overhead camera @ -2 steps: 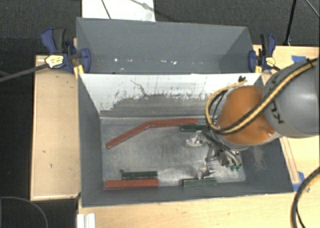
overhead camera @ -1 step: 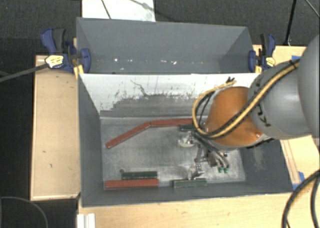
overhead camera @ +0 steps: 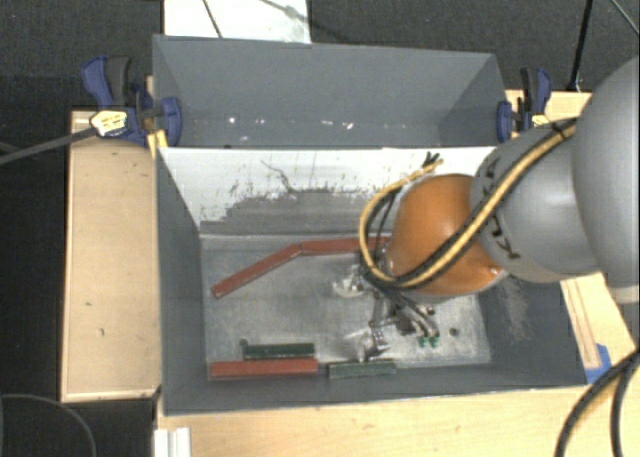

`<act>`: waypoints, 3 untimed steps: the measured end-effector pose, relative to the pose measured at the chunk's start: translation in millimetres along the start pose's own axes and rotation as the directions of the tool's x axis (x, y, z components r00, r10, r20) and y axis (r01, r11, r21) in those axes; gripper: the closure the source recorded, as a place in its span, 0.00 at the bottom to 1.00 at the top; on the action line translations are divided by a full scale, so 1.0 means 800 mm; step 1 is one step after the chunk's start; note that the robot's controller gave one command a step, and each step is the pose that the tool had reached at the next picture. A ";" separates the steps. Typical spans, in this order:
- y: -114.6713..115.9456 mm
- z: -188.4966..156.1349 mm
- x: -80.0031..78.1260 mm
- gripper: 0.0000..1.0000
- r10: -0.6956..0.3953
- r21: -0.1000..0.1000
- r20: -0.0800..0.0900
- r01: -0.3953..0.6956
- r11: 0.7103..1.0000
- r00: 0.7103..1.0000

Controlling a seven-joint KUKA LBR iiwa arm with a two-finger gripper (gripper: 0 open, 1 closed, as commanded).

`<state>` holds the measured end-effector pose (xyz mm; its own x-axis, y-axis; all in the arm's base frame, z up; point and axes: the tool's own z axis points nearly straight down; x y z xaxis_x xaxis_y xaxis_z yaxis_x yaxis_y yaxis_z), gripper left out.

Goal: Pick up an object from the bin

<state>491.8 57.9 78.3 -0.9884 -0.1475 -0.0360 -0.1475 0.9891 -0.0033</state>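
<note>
Camera view: the end effector (overhead camera: 383,330) sits low in the bin (overhead camera: 180,275), right of centre in the frame, just above a short green bar (overhead camera: 362,369) by the near wall. Whether it is open or closed cannot be told. A brown bar (overhead camera: 263,368), a dark green bar (overhead camera: 278,350) and a long bent brown strip (overhead camera: 262,269) lie to the left.

Single cam, mounted high, looking down into the grey sheet-metal bin (overhead camera: 182,285), tilted slightly so the far wall shows as a broad face. Mid-range: whole bin in frame with a margin of surroundings around it. From frame right, grey robot arm with orange wrist cover (overhead camera: 545,220) enters.
</note>
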 end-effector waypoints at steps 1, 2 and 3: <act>0.022 0.003 -0.008 0.00 0.010 -0.001 -0.009 -0.010 1.000 1.000; 0.062 0.000 -0.017 0.00 0.092 0.000 -0.029 -0.092 0.996 0.995; 0.086 0.001 -0.020 0.00 -0.050 -0.004 -0.016 0.050 0.999 0.999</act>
<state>497.3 128.1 78.2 -0.9803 -0.1964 -0.0194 -0.1964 0.9805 -0.0016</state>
